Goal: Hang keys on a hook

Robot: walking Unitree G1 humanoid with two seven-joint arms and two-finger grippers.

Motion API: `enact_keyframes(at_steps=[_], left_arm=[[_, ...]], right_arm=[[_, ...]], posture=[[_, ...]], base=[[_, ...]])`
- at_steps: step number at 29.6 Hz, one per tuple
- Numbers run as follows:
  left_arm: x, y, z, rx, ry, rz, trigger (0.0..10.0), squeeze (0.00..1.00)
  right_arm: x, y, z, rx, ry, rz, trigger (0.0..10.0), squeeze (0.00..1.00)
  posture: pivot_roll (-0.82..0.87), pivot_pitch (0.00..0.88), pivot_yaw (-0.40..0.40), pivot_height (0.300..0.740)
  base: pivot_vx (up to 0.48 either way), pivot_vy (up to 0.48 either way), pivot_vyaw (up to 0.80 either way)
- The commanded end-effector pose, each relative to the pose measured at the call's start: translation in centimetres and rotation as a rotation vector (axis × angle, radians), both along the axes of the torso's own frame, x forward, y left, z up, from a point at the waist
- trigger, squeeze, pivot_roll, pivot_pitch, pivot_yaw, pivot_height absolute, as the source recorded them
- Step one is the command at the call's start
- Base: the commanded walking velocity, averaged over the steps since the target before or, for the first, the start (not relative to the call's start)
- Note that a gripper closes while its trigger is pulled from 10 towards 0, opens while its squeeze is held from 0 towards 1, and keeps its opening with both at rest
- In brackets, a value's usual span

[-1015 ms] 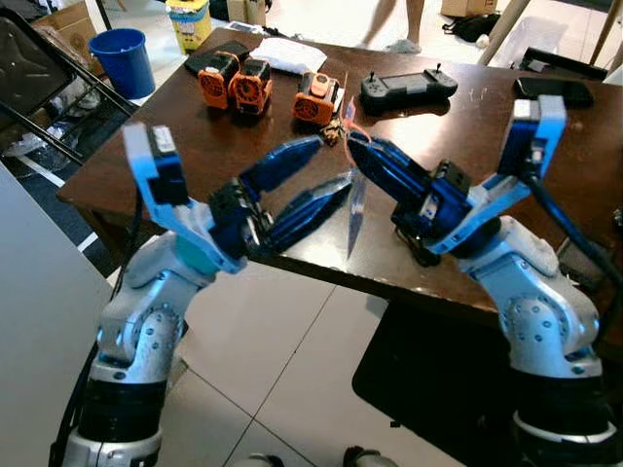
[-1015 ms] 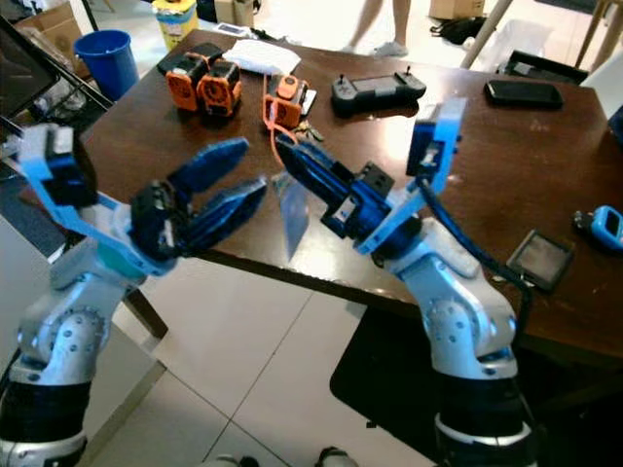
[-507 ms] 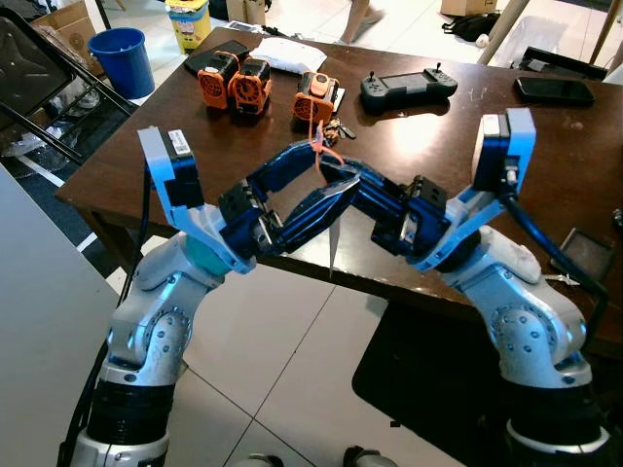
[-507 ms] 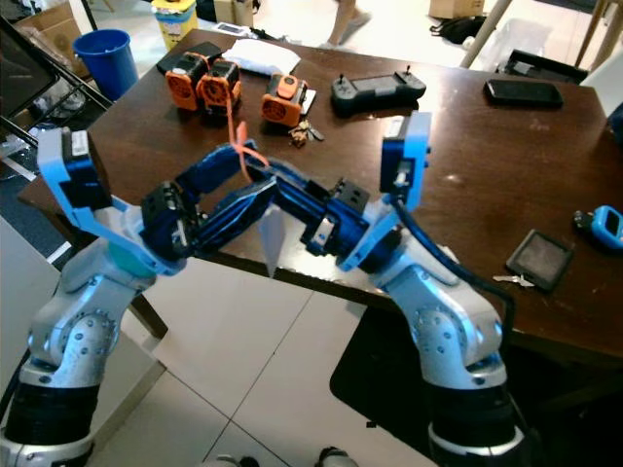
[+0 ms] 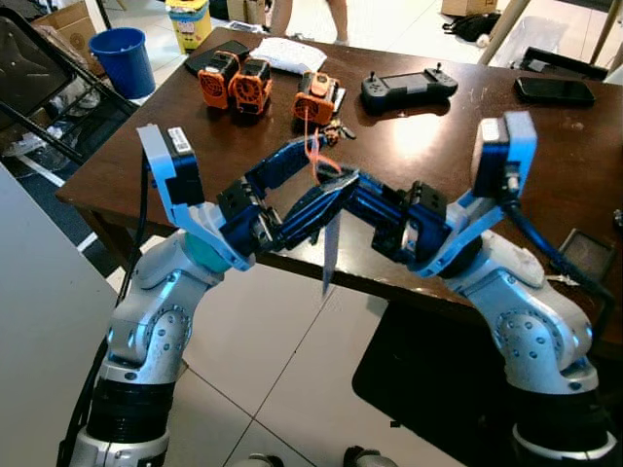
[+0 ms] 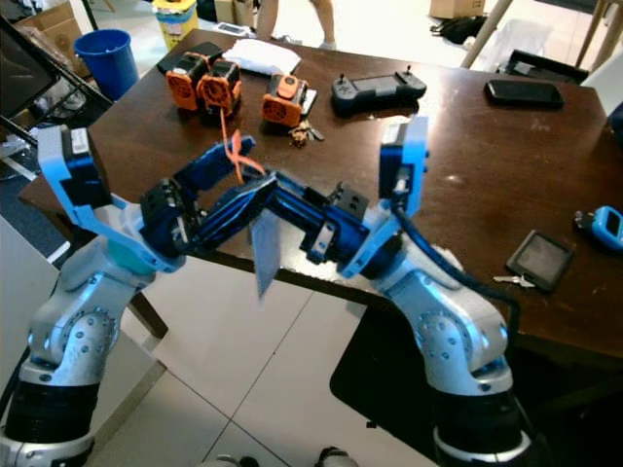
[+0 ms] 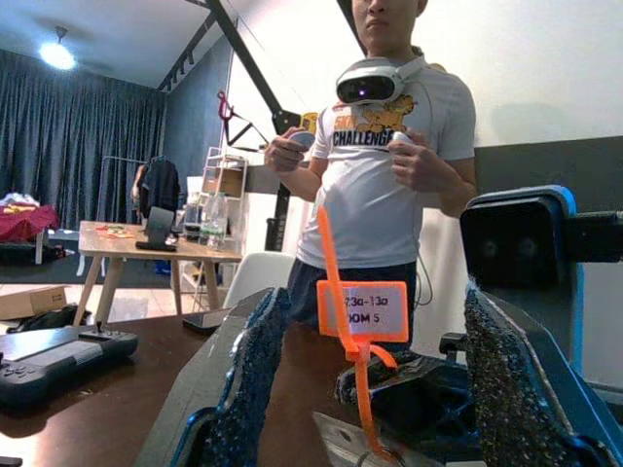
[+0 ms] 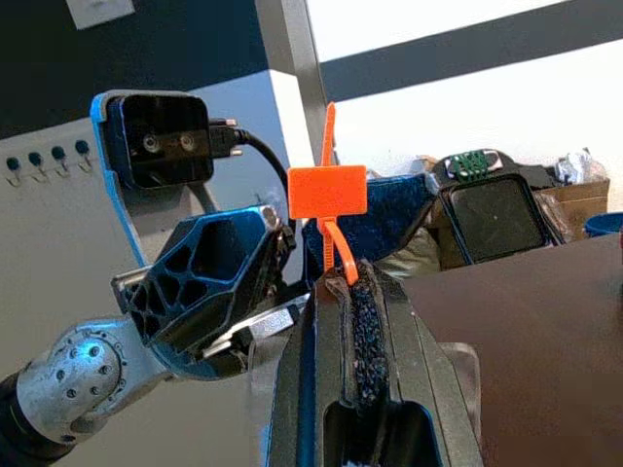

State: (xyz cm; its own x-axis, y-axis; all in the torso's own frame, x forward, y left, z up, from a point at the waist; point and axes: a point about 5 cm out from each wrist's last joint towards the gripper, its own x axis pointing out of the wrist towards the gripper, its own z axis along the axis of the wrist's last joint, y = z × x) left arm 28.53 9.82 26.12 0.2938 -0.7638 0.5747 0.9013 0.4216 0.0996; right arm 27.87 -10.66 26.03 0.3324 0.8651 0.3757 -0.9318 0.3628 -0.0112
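Observation:
The key is a pale, see-through card hanging down from an orange strap with an orange tag. My right gripper is shut on it, and in the right wrist view the strap rises from between the closed fingers with the tag on top. My left gripper is open, and its two fingers straddle the tag and the right gripper's tip over the table's front edge. In the left wrist view the tag stands between the spread fingers.
On the brown table lie three orange devices, a bunch of keys, a black controller and a phone. A blue bucket stands at the back left. A person with a headset faces me.
My right gripper has carried the key leftward between the left gripper's open fingers. The key card has swung slightly. The person's legs behind the table have moved left.

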Motion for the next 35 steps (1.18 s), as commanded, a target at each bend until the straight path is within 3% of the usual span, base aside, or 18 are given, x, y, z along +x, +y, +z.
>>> enact_keyframes(at_steps=[1, 2, 31, 32, 35], left_arm=[[-0.16, -0.03, 0.38, -0.009, -0.008, -0.016, 3.8, 0.0], [-0.24, -0.03, 0.43, -0.014, -0.008, -0.025, 0.0, 0.0], [-0.15, -0.27, -0.16, 0.034, 0.001, -0.035, 0.0, 0.0], [-0.02, -0.25, -0.14, 0.035, 0.002, -0.023, 0.0, 0.0], [0.13, -0.21, -0.08, 0.031, 0.003, -0.006, 0.0, 0.0]], right_arm=[[-0.08, 0.14, -0.34, -0.025, 0.014, 0.002, 0.0, 0.0], [-0.02, 0.11, -0.41, -0.029, 0.02, -0.003, 0.0, 0.0], [0.26, 0.04, -0.1, -0.012, 0.017, -0.032, 0.0, 0.0], [0.25, 0.04, -0.14, -0.015, 0.014, -0.035, 10.0, 0.0], [0.23, 0.04, -0.19, -0.017, 0.012, -0.036, 10.0, 0.0]], posture=[[-0.05, 0.093, 0.078, 0.74], [-0.05, 0.095, 0.079, 0.74], [-0.05, 0.091, 0.084, 0.74], [-0.05, 0.09, 0.084, 0.74], [-0.05, 0.09, 0.084, 0.74]], base=[[0.0, 0.0, 0.0], [0.0, 0.0, 0.0], [0.0, 0.0, 0.0], [0.0, 0.0, 0.0], [0.0, 0.0, 0.0]])
